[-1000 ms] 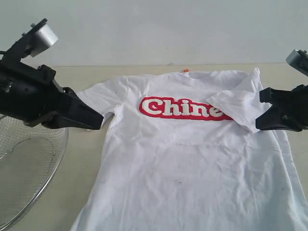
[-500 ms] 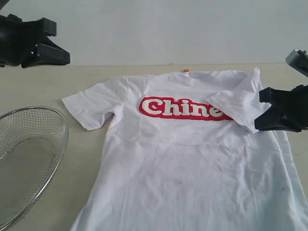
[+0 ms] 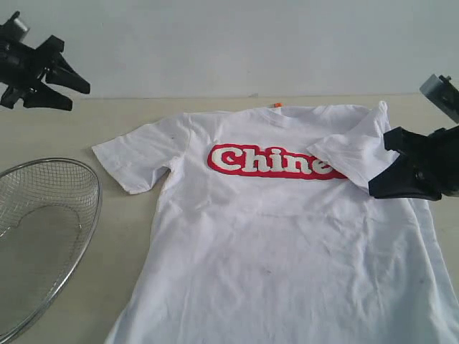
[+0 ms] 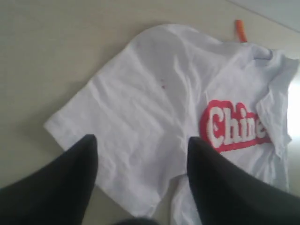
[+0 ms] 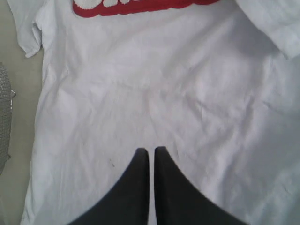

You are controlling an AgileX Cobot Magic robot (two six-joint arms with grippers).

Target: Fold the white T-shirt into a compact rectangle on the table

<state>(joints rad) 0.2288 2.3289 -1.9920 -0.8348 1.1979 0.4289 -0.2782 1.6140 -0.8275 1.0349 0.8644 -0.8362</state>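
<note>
White T-shirt [image 3: 272, 236] lies face up on the table [image 3: 107, 129], collar toward the far edge w/ the orange tag [image 3: 276, 104] poking out behind it. The hem runs off the near edge of view. Red banner [image 3: 269, 161] w/ white lettering sits across the chest. The left-side sleeve [image 3: 133, 161] is spread flat out to the side. The right-side sleeve [image 3: 351, 158] is folded in over the chest & covers the end of the lettering. Rest of the shirt is fairly smooth, just a few light creases.

Left gripper [image 3: 79, 98] is up in the air at the far left corner, well clear of the cloth. Its jaws are spread wide w/ nothing btw them. Its wrist cam looks down past both fingers [image 4: 61, 187] onto the flat sleeve & shoulder.

Right gripper [image 3: 376, 190] hangs well above the table just beside the right-side sleeve, over that edge of the shirt. Its jaws are pressed together; on the wrist cam the fingertips [image 5: 140, 159] meet w/ no cloth pinched, only plain white fabric beyond them. It isn't touching the shirt.

Wire basket [image 3: 97, 193] sits on the table at the near left, apart from the shirt, nr the left-side sleeve.
</note>
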